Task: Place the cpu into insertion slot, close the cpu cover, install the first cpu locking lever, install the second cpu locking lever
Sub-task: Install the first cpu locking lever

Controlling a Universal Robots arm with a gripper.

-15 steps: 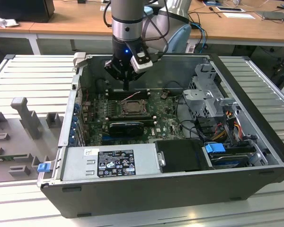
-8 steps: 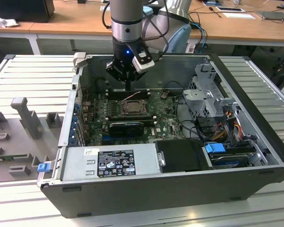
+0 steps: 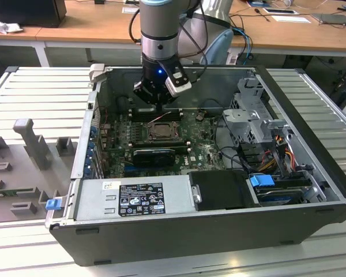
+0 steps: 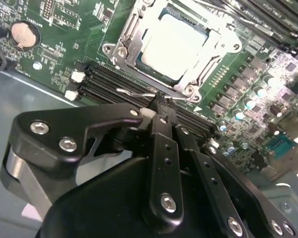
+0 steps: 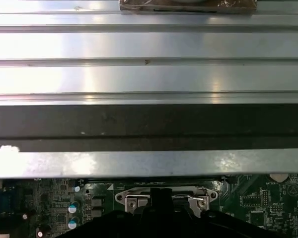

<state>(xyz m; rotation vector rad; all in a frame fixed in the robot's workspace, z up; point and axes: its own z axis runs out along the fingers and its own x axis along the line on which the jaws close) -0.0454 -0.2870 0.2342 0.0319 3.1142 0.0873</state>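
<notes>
The hand (image 4: 159,106) is clenched on a thin wire locking lever (image 4: 136,94) beside the insertion slot (image 3: 160,131), which sits at the hand's 6 o'clock in the exterior view. The cpu (image 4: 176,42) lies seated there under the closed cpu cover (image 4: 130,30). Further toward 6 o'clock, a grey power supply (image 3: 173,193) bears a black-and-white label (image 3: 140,198).

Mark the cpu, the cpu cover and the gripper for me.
cpu (image 4: 176,42), second wrist view, middle of its pale top.
cpu cover (image 4: 130,32), second wrist view, silvery frame side beside the cpu.
gripper (image 4: 161,110), second wrist view, between its fingertips.
</notes>
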